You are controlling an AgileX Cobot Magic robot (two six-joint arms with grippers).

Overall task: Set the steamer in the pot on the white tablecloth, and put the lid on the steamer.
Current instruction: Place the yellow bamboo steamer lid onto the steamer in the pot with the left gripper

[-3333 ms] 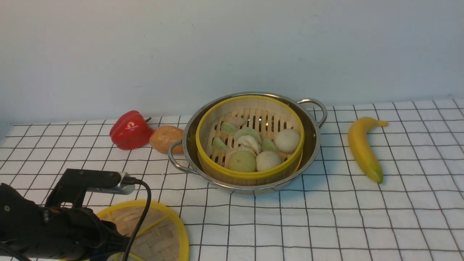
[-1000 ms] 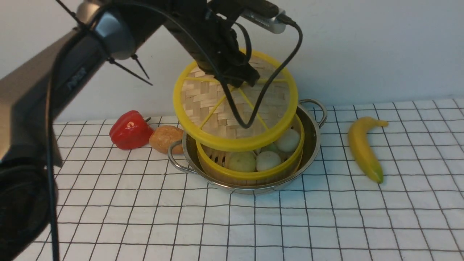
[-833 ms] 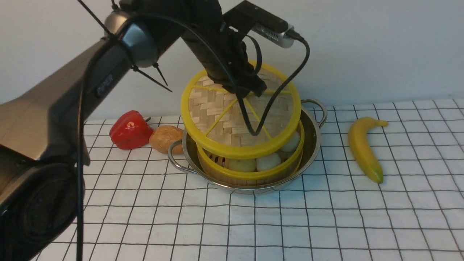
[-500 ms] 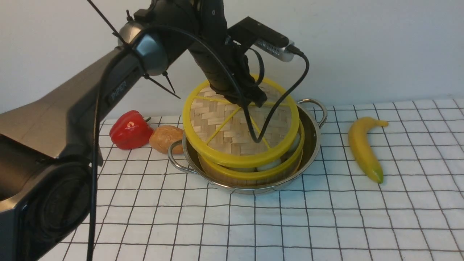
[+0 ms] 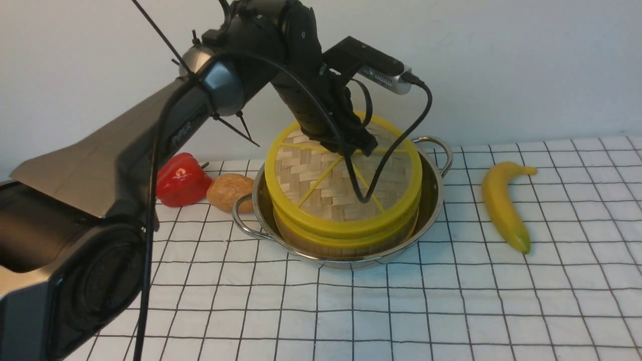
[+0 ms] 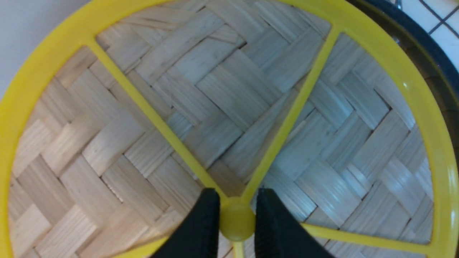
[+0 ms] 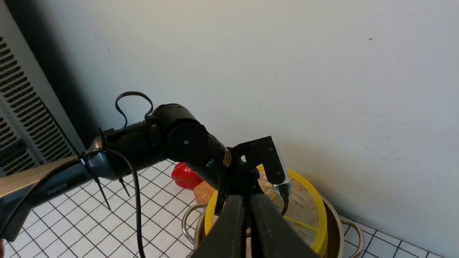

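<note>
The pot (image 5: pixel 432 195) stands on the white tablecloth (image 5: pixel 451 301) with the steamer (image 5: pixel 346 241) inside it. Only the steamer's front wall and yellow rim show, because the lid (image 5: pixel 321 185) lies on top and hides what it holds. My left gripper (image 5: pixel 359 148) reaches down from above and is shut on the lid's centre knob (image 6: pixel 236 223). In the left wrist view the two black fingers (image 6: pixel 206 222) pinch that knob, with my left gripper (image 6: pixel 236 215) centred on it. My right gripper (image 7: pixel 250 202) hangs high up, away from the pot (image 7: pixel 335 224), shut and empty, out of the front view.
A red pepper (image 5: pixel 178 180) and a brown lump (image 5: pixel 229 189) lie just left of the pot's near handle (image 5: pixel 242 220). A banana (image 5: pixel 501 205) lies to the right. The wall stands close behind the pot.
The left arm has brought the lid down from a tilted hover above the steamer until it sits on the rim, covering the dumplings. The right arm has not visibly moved.
</note>
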